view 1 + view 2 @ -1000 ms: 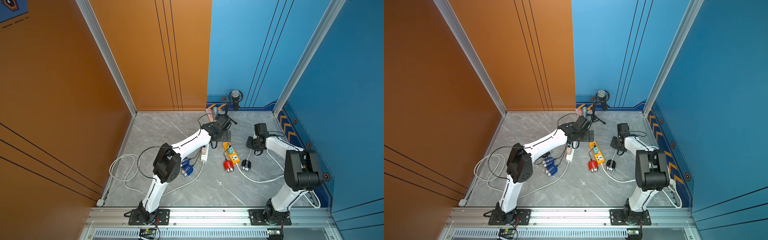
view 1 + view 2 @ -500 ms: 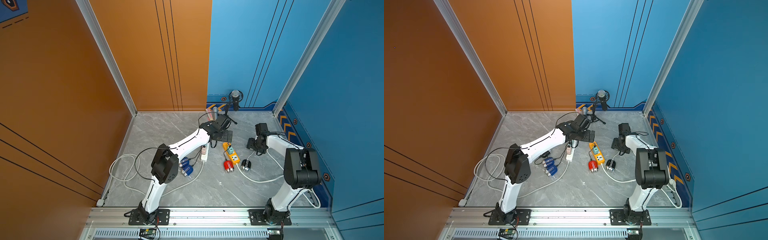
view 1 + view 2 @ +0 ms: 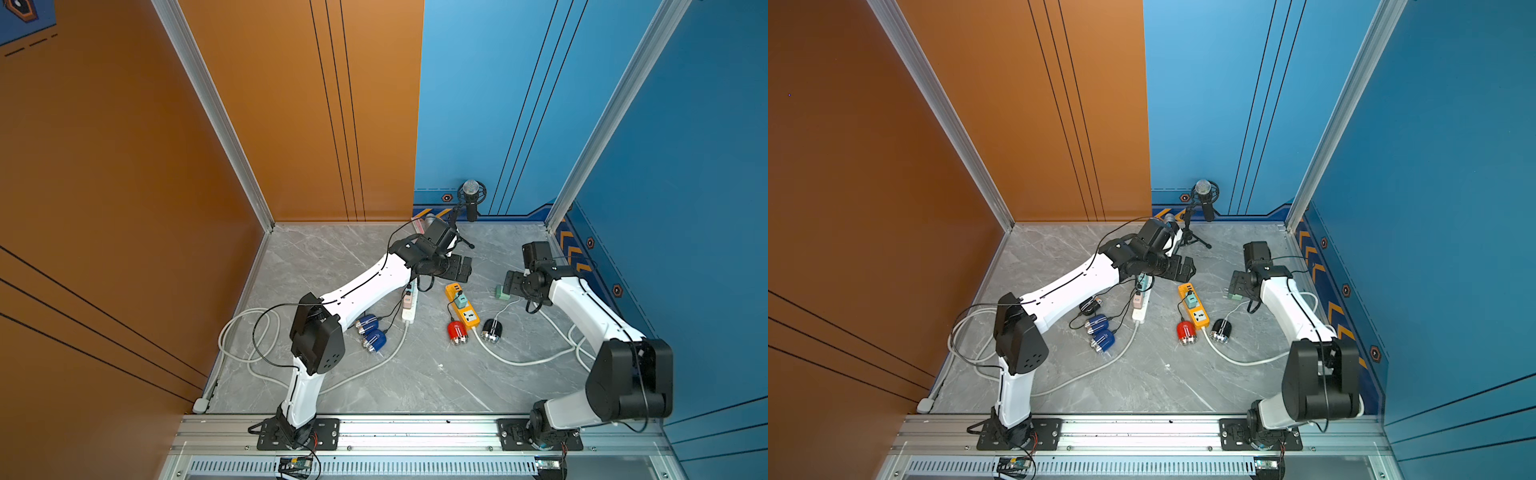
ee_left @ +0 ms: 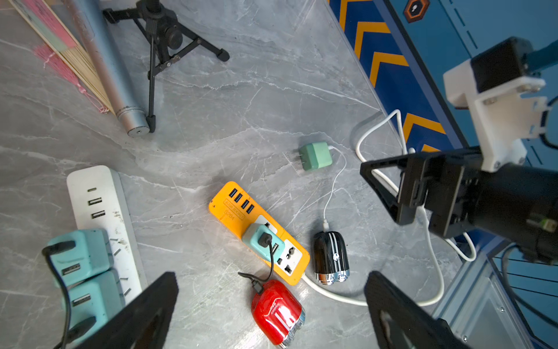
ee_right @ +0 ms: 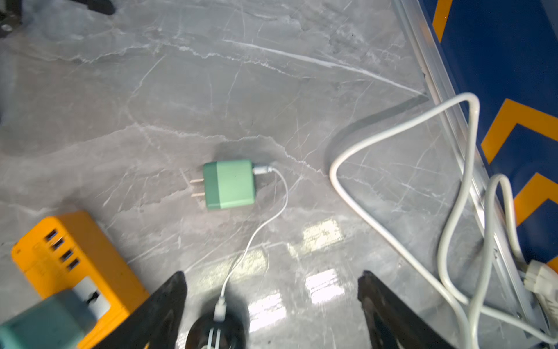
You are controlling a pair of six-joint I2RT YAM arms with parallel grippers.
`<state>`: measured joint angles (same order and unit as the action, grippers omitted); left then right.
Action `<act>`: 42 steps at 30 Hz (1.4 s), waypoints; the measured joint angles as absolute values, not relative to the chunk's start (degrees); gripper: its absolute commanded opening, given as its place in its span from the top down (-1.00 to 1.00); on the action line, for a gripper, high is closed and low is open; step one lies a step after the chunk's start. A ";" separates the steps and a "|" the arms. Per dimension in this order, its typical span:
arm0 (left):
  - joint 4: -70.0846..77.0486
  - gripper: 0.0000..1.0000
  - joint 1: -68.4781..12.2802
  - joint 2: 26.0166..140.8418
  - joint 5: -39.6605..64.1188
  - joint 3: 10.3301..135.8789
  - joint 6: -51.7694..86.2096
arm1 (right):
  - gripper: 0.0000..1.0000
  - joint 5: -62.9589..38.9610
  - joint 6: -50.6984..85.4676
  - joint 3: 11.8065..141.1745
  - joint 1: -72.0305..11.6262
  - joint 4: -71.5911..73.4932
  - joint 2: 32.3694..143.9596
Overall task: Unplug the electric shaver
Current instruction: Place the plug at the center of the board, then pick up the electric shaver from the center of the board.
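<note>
Two hands, both with fingers apart and empty: left hand, right hand. The right has just released the green plug. It lies prongs bare on the table, apart from the orange power strip and corded to the black shaver beside that strip. Unplugging judged done.

The black electric shaver is lying just beside the corded end of the orange power strip; its green adapter is lying unplugged, prongs bare, near that strip's USB end.
</note>
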<state>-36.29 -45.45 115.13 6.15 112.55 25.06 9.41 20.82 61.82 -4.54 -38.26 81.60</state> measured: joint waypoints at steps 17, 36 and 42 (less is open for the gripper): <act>-36.29 -0.99 -44.18 113.62 10.57 112.38 23.75 | -0.66 12.75 34.65 49.78 -19.99 -43.70 79.94; -36.51 -0.99 -44.18 113.62 10.57 111.50 23.75 | -0.30 7.60 34.50 46.06 -17.15 -36.53 86.91; -36.51 -0.99 -44.21 113.62 10.57 111.50 23.77 | -0.37 5.98 33.45 45.41 -15.33 -34.74 86.83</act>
<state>-36.51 -44.21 113.62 10.57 111.50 23.77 5.98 33.45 45.41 -15.33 -34.74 86.83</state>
